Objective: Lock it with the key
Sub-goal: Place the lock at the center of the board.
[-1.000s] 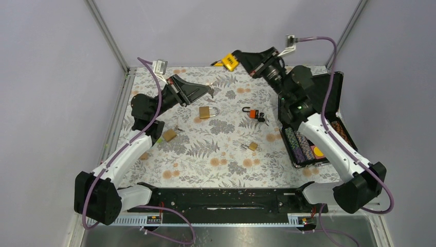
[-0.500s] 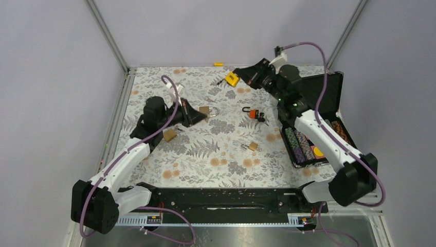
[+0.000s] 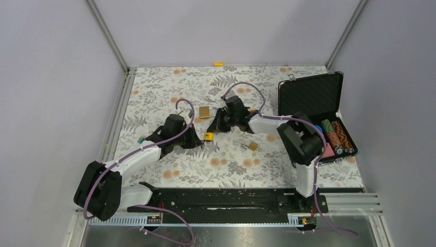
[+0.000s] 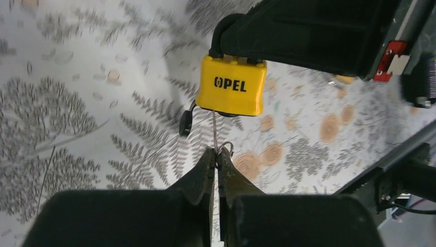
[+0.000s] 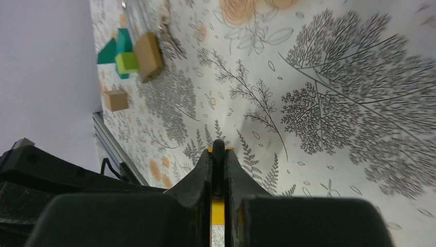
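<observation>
From the top camera, you have both arms meeting near the middle of the table (image 3: 154, 87). The right gripper (image 3: 215, 128) reaches in from the right and holds the yellow padlock (image 3: 209, 136) just above the floral cloth. The left gripper (image 3: 199, 139) points at it from the left, close to the lock's body. A brass padlock (image 3: 205, 112) lies just behind the two grippers. A smaller brass padlock (image 3: 252, 146) lies to the right, well apart from them. The open black case (image 3: 308, 95) sits at the right edge with stacks of chips in its tray.

In the left wrist view, your left jaws are pressed together on the thin key ring (image 4: 226, 148). A fine wire runs from it straight up to the underside of the yellow padlock, which hangs upright with its printed face towards this camera. A black-headed key (image 4: 185, 122) dangles just below the lock's left corner. You cannot tell from here whether any key sits in the keyhole. The right gripper's fingers clamp the black shackle (image 4: 221, 36) at the top.

In the right wrist view, the right jaws are closed tight on that shackle, with a strip of yellow body showing between them. Small teal (image 5: 109, 52), green (image 5: 126, 62) and brown blocks (image 5: 149, 49) lie on the cloth at the upper left.
</observation>
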Controlling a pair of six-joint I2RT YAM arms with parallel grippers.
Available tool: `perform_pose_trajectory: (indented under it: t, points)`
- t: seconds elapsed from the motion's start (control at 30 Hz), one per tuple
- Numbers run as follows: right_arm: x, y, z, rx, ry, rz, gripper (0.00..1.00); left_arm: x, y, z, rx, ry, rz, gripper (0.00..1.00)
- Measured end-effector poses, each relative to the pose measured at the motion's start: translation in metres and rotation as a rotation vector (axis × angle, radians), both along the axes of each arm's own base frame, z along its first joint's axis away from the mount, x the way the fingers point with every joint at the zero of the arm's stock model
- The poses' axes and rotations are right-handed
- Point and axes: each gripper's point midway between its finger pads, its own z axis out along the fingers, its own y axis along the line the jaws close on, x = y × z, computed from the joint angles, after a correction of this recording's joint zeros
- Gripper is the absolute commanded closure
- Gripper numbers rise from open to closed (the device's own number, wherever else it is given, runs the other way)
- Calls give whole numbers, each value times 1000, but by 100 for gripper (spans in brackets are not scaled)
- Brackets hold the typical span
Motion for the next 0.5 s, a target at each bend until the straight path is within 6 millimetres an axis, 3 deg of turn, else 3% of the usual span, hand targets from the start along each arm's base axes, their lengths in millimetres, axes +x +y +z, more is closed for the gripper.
perform_pose_trajectory:
  t: [0.13, 0.23, 0.4, 0.5]
  points:
    - [-16, 21, -37, -11, 81, 46, 100, -14, 11, -32, 58, 105, 55, 100]
    - [-16, 36, -46, 23, 114, 59, 100, -19, 18, -46, 74, 145, 110, 100]
    - [-22, 59, -47, 65, 99, 101, 97, -30, 30, -59, 70, 179, 192, 79]
    - [-37, 73, -47, 77, 95, 138, 87, -45, 41, -67, 76, 207, 236, 65]
